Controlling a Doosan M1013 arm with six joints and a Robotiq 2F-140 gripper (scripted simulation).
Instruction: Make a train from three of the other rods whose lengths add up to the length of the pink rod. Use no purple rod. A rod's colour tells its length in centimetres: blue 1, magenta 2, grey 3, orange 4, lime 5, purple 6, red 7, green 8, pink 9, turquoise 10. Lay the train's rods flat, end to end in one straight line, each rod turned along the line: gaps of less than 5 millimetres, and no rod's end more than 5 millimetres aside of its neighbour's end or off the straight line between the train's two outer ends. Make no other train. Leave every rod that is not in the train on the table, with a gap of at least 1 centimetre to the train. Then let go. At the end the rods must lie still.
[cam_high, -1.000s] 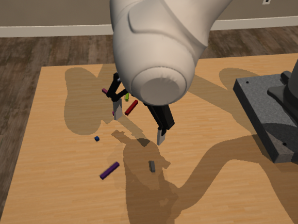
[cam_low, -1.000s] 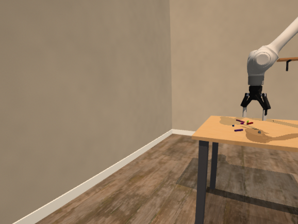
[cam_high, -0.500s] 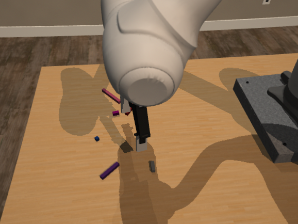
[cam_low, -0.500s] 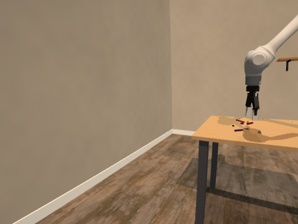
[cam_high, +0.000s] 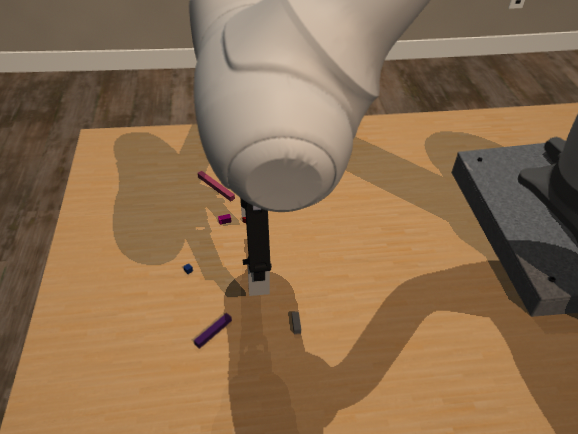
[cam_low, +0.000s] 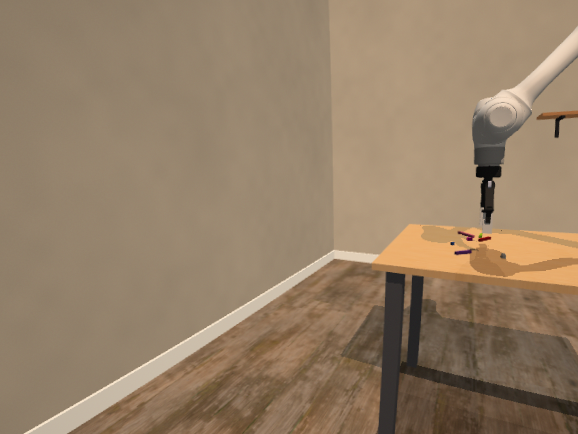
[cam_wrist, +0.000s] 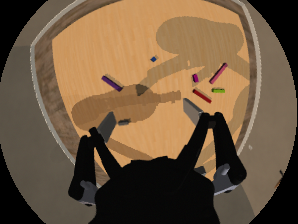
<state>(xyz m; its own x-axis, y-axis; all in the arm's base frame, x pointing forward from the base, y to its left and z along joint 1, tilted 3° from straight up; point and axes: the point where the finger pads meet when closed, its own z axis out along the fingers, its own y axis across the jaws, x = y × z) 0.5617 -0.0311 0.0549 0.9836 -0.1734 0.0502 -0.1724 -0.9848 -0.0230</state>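
Observation:
The pink rod (cam_high: 216, 185) lies at the back of the group, with the magenta rod (cam_high: 224, 218) just in front of it. A sliver of the red rod (cam_high: 244, 219) shows beside my gripper's black finger. In the wrist view the red rod (cam_wrist: 202, 96) and the lime rod (cam_wrist: 217, 90) lie close together near the pink rod (cam_wrist: 218, 74). The blue rod (cam_high: 188, 268), the purple rod (cam_high: 212, 330) and the grey rod (cam_high: 295, 322) lie apart nearer the front. My gripper (cam_high: 257, 282) is open and empty, pointing down, low over the table between the red and grey rods. It also shows in the wrist view (cam_wrist: 149, 117).
The robot's dark grey base plate (cam_high: 520, 220) stands on the right of the table. The arm's large white link (cam_high: 285, 100) hides the middle back of the table in the top view. The table's left edge lies beyond the blue rod.

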